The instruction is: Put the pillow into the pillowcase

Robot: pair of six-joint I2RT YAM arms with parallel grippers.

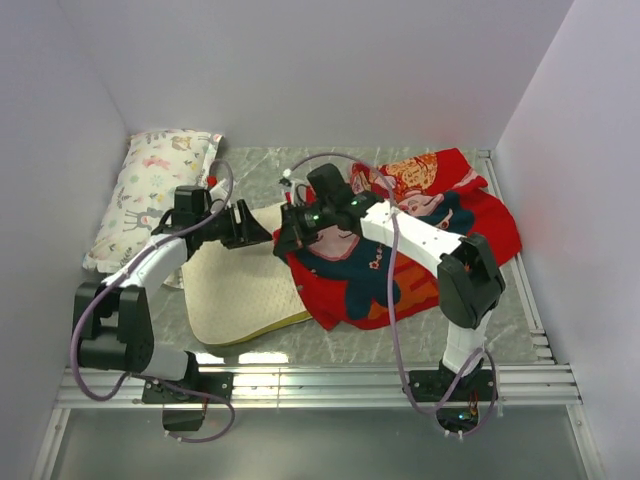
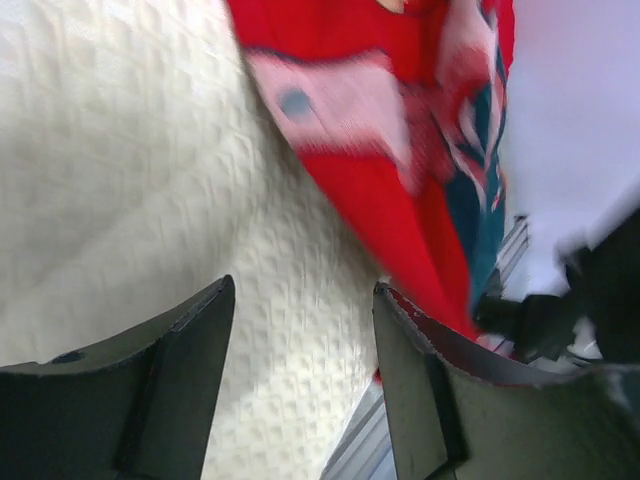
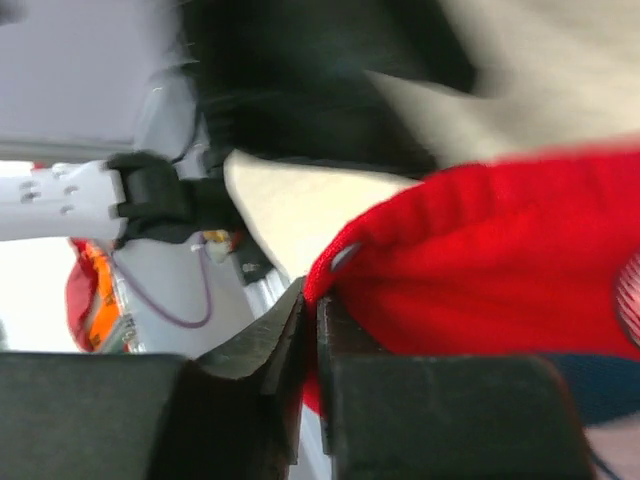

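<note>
the cream quilted contoured pillow lies near-left on the grey marbled table, its right edge touching the large red cartoon-print fabric pillowcase. the left gripper hovers released over the pillow; the right gripper is clenched on the pillowcase's left hem.

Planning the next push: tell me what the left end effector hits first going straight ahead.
Probably the pillow: its quilted surface fills the gap ahead of the left end effector; the pillowcase lies just right. Depth unclear.
</note>
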